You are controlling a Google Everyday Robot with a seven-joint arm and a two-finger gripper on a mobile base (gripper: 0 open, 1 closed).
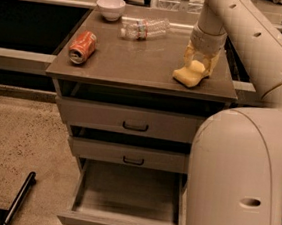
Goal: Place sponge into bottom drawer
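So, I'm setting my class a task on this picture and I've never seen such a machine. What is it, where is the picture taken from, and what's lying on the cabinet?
The thick cream tube is a robot's single arm. There is one picture, looking down on a three-drawer cabinet; where the camera is mounted is not known. On the cabinet top are a white bowl, a clear plastic bottle on its side, a red can on its side and a pale yellow sponge. The arm ends in a gripper, lowered onto the sponge at the right side. Whether it has hold of it cannot be told. The bottom drawer stands pulled open.
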